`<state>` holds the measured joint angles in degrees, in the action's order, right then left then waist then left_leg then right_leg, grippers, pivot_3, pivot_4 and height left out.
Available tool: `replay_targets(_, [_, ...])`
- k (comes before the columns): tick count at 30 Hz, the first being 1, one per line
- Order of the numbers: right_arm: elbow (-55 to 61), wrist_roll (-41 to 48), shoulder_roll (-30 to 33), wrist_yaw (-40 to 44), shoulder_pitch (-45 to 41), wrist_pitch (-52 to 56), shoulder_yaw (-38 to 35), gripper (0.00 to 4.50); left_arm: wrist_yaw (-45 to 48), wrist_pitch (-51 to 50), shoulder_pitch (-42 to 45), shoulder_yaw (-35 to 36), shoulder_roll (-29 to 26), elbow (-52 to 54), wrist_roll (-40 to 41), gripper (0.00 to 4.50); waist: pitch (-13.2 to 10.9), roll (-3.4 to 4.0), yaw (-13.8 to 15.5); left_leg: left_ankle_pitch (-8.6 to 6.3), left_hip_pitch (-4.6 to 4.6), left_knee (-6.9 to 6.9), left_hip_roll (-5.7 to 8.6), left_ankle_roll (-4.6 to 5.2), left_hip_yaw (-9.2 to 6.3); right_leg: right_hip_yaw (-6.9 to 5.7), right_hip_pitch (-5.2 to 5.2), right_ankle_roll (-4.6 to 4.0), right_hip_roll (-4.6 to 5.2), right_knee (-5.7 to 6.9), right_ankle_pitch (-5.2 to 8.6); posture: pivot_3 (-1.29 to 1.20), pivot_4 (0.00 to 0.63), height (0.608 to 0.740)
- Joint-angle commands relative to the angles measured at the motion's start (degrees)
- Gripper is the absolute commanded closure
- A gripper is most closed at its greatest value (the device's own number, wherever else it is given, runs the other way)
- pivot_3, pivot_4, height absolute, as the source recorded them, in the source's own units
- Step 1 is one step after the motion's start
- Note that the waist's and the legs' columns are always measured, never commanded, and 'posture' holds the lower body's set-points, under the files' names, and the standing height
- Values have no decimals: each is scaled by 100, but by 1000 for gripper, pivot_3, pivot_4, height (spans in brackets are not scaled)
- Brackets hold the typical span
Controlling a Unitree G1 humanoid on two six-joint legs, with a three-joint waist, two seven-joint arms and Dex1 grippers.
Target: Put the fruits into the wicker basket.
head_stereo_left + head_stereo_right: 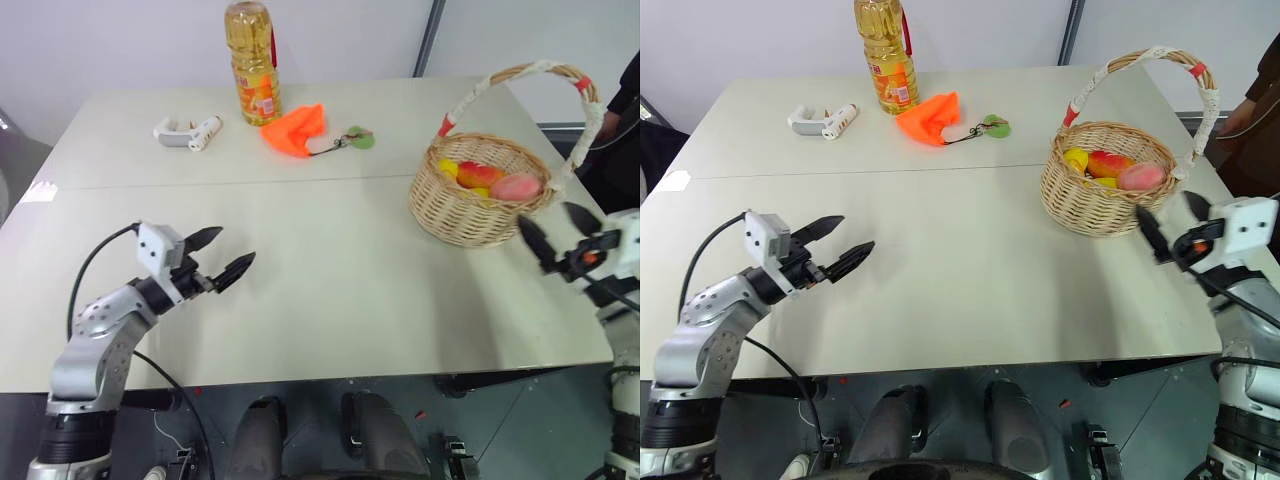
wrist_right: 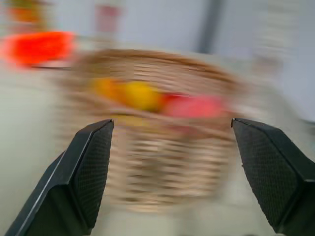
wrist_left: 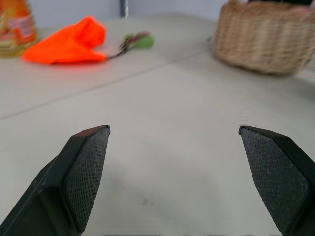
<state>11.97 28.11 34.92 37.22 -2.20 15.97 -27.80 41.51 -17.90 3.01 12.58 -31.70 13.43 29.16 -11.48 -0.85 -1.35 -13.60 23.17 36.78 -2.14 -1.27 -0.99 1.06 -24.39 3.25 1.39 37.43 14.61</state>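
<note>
The wicker basket stands on the right side of the table, its taped handle arching over it. Inside lie the fruits: a yellow lemon, a red-and-yellow mango and a pink peach. My right gripper hovers just in front of the basket's near right rim, open and empty, and the right wrist view shows the basket between its fingers. Over the table's near left part my left gripper is open and empty, pointing toward the middle.
At the back stand an oil bottle, an orange cloth with a green tag, and a white tool. A person's dark sleeve shows past the table's right edge. Bare tabletop lies between my grippers.
</note>
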Motion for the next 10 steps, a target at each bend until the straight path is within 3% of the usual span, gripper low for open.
replay_targets(1, [682,295,68,627,-85,206,859,530,-255,53,-268,347,-79,37,-142,0,0,0,19,0,0,0,-1,0,0,0,1,0,0,0,0,0,150,740])
replay_targets(10, [191,-277,-245,825,-671,-106,2152,530,-591,146,-784,468,19,140,-350,0,5,-9,74,0,13,2,7,-1,2,-3,0,-19,13,-14,-10,0,150,740])
